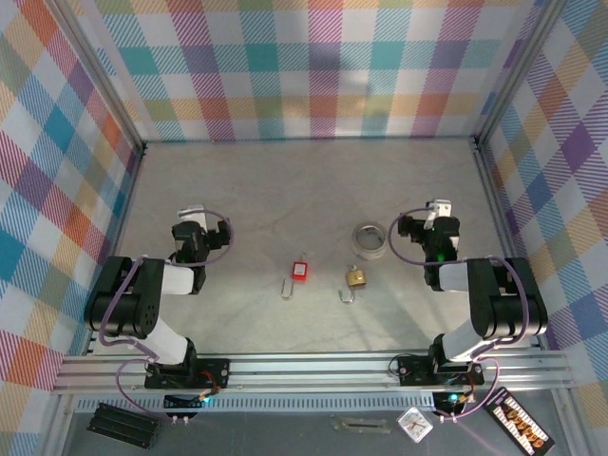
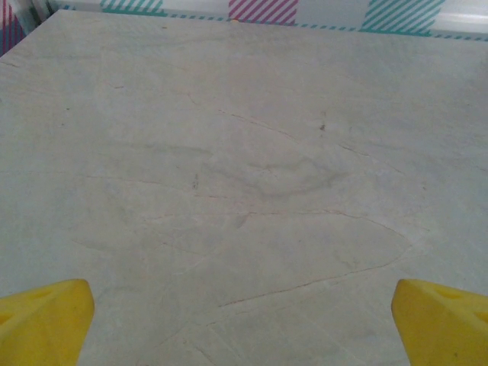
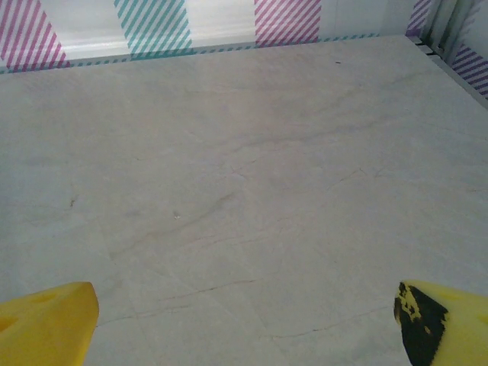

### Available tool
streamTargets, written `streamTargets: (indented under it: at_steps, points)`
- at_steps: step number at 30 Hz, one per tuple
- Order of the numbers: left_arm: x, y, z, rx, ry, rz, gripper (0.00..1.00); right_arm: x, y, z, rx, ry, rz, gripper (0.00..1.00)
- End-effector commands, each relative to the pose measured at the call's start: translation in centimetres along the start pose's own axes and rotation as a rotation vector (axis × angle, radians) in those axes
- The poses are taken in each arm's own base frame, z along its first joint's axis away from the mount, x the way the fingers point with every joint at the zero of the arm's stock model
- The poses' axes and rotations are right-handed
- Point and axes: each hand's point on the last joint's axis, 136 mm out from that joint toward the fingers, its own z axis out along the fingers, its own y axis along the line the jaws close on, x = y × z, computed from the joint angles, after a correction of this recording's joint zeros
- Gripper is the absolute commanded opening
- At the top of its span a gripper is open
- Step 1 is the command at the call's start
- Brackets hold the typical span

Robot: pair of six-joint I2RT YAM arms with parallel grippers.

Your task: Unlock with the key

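Note:
A brass padlock (image 1: 355,277) lies on the table near the middle, its steel shackle pointing toward the near edge. To its left lies a small red lock-like piece (image 1: 300,271) with a thin metal loop at its lower left. A key is too small to make out for certain. My left gripper (image 1: 191,213) is off to the left of both. Its yellow fingertips (image 2: 42,320) stand wide apart over bare table, so the left gripper (image 2: 244,328) is open. My right gripper (image 1: 439,208) (image 3: 244,324) is also open, right of the padlock, with nothing between its fingertips (image 3: 46,324).
A roll of clear tape (image 1: 370,237) lies just behind the brass padlock, close to my right arm. Checked walls (image 1: 313,66) enclose the table on three sides. An aluminium rail (image 1: 313,366) runs along the near edge.

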Motion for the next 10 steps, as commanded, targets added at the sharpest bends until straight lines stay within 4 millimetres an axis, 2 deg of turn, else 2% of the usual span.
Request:
streamTargets:
  at_steps: [1,10]
  points:
    - [-0.11,-0.28,0.17,0.021,0.002,-0.009,1.0,-0.26,-0.37,-0.13,0.017,-0.006,0.018,0.99]
    - [-0.12,-0.26,0.13,0.022,0.001,-0.011,1.0,-0.21,-0.37,-0.14,0.016,-0.006,0.019,0.99]
